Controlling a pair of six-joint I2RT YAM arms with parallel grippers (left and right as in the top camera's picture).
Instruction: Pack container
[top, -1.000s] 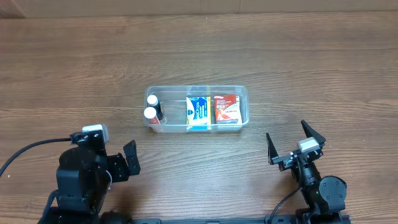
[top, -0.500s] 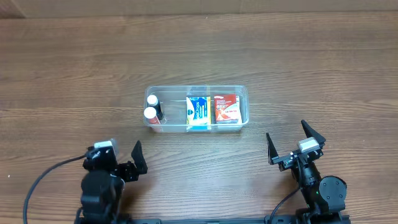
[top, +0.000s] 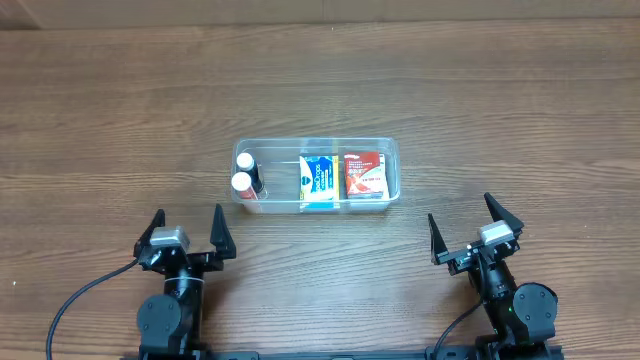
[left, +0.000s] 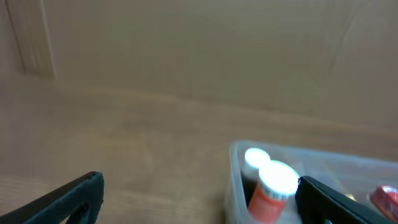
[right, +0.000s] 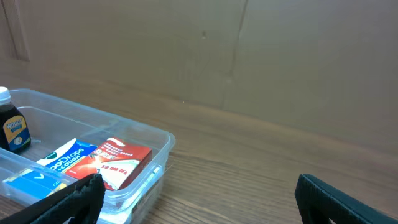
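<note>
The clear plastic container (top: 392, 168) sits mid-table. It holds two small white-capped bottles (top: 244, 177) at its left end, a blue and white packet (top: 318, 180) in the middle and a red packet (top: 365, 174) at the right. My left gripper (top: 187, 232) is open and empty, near the table's front, below the container's left end. My right gripper (top: 474, 226) is open and empty, to the front right of the container. The left wrist view shows the bottles (left: 273, 186) inside the container (left: 233, 186). The right wrist view shows the container (right: 163, 147) with the red packet (right: 115, 163).
The wooden table (top: 520, 110) stretches around the container. A brown cardboard wall (right: 280, 56) stands behind the table in the wrist views.
My left arm has moved a little forward and turned, so its open fingers now point at the container. The right arm and the container have not moved.
</note>
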